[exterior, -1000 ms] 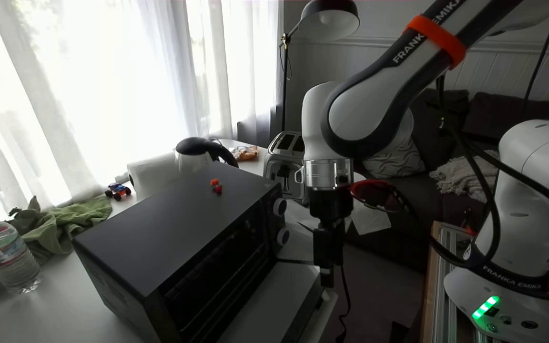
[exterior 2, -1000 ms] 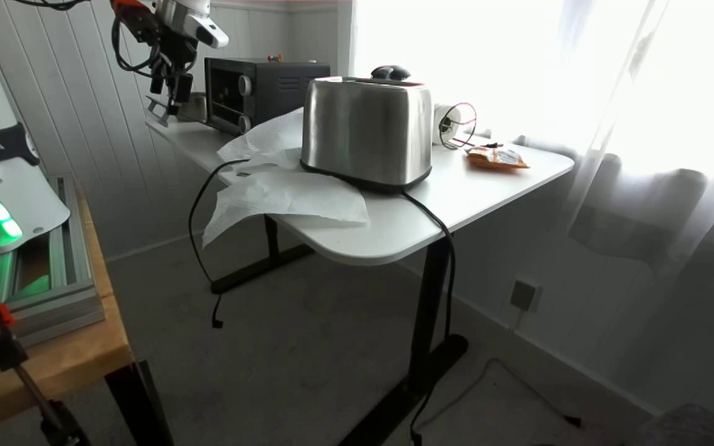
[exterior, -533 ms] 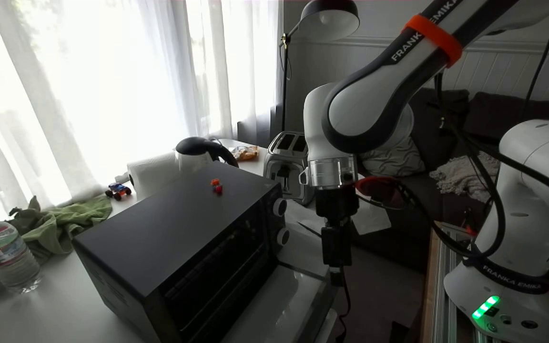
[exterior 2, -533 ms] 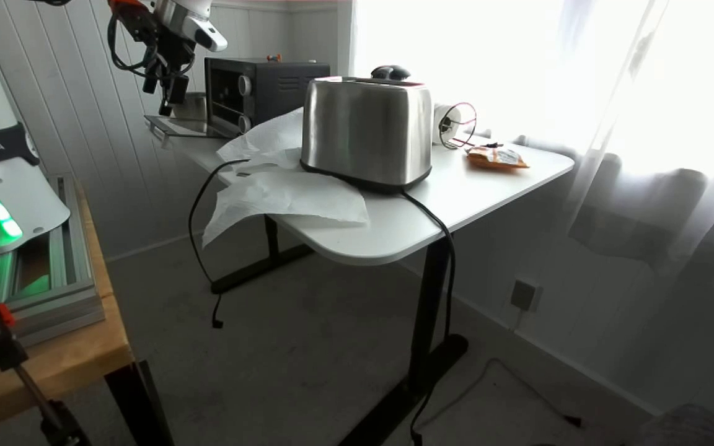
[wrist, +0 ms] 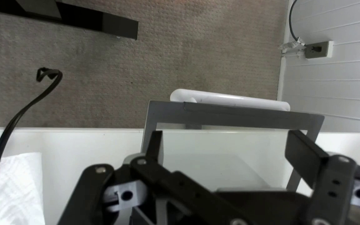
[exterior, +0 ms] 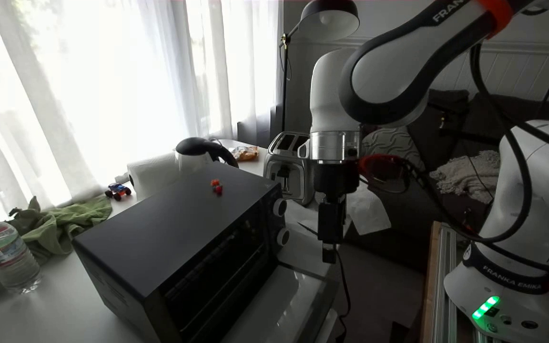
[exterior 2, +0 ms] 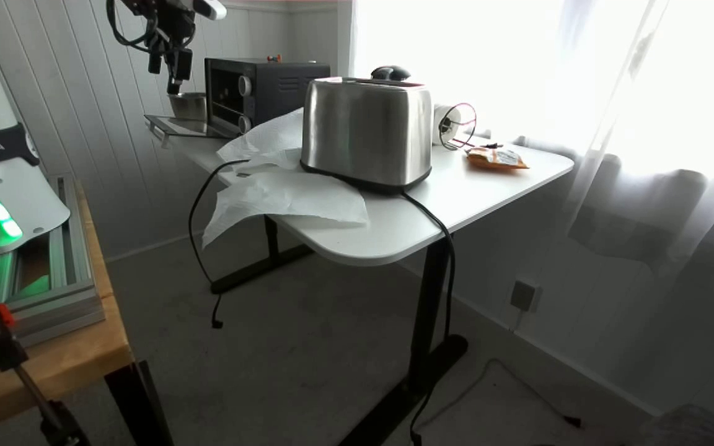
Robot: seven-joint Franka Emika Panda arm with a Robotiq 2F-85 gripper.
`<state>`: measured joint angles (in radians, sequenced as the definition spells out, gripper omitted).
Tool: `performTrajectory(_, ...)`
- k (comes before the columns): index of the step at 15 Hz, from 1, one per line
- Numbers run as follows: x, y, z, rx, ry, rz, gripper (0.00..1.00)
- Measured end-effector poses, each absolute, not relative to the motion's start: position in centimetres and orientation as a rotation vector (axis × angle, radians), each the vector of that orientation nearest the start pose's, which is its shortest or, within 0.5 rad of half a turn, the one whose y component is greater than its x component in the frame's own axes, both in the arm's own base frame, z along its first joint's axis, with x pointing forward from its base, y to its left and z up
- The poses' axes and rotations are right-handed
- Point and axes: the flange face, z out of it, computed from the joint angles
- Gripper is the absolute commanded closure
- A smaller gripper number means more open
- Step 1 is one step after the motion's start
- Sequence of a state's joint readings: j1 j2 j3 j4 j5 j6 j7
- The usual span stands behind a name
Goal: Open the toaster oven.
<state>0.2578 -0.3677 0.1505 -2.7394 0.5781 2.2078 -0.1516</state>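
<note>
The toaster oven is a black box on the white table, in both exterior views [exterior: 179, 224] [exterior 2: 289, 90]. Its glass door [exterior: 279, 305] is folded down and lies about level; the cavity shows dark behind it. The door also shows in the wrist view [wrist: 211, 156], with its pale bar handle [wrist: 230, 99] along the outer edge. My gripper [exterior: 329, 252] hangs above the door's outer part, apart from door and handle. In an exterior view its two fingers [exterior 2: 165, 75] are spread. In the wrist view the gripper [wrist: 227, 143] is wide open with nothing between the fingers.
The silver slot toaster [exterior 2: 366, 133] stands beside the oven, with paper sheets [exterior 2: 286, 198] nearby. A metal pot [exterior 2: 188, 106] stands past the door. A kettle [exterior: 203, 147], water bottle [exterior: 5, 255] and small toy [exterior: 216, 186] are around or on the oven. A cable [wrist: 14, 120] hangs over the table edge.
One second ago the door was tilted slightly up with the fingers at its outer edge. It then dropped to about level. My gripper has since risen away from it.
</note>
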Motion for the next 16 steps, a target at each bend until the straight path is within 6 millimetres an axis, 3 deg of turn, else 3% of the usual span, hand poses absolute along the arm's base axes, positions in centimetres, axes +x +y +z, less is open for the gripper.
performTrajectory(9,32.8,17.0,39.9,-2.863,-0.208,0.212,0.0)
performTrajectory(13,32.8,17.9,42.1,-2.876,-0.206,0.262,0.0)
performTrajectory(16,32.9,18.0,42.4,-2.876,-0.206,0.264,0.0)
